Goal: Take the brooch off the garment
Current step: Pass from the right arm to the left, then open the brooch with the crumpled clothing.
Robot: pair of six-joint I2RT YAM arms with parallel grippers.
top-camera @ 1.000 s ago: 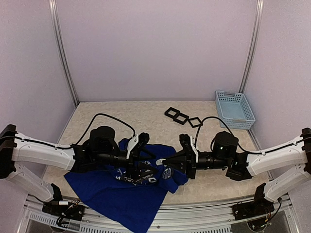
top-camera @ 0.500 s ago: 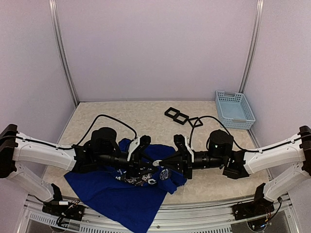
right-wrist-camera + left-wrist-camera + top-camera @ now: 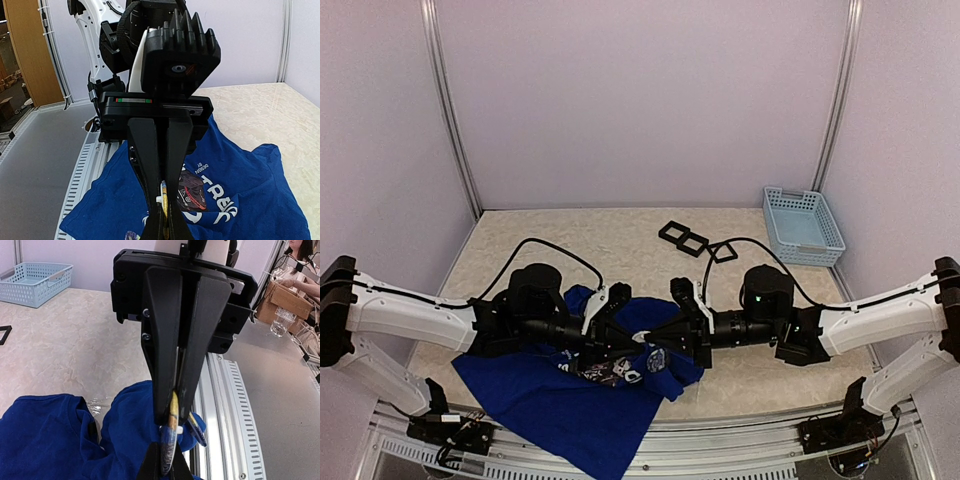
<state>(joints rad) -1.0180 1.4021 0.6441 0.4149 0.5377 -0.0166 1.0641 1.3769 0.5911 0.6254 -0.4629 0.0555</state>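
The two arms reach toward each other over the table (image 3: pixel 570 235) and meet tip to tip above a rumpled blue T-shirt (image 3: pixel 560 400), which lies on the near left part of the table with its lower corner hanging past the front edge. The brooch (image 3: pixel 169 440) sits right where the tips meet, over the right-hand part of the shirt; from above it shows only as a small pale spot. In the left wrist view it is a thin disc seen edge-on, yellow, blue and white, standing upright just above a fold of the blue cloth. The right gripper (image 3: pixel 173 417) has its jaws pressed together with only a sliver between them and pinches the upper part of the brooch. The left gripper (image 3: pixel 626 340) is likewise closed tight, with the disc caught between its tips from the opposite side. Whether the brooch's pin is through the cloth cannot be told, since the fingers hide that spot. The right wrist view shows the shirt's white lettering (image 3: pixel 220 200) and a small dark graphic (image 3: pixel 192 192) just beside the pinch point. Well apart, toward the back of the table, lie a few black square frames (image 3: pixel 692 240), and a light blue basket (image 3: pixel 803 225) stands in the far right corner
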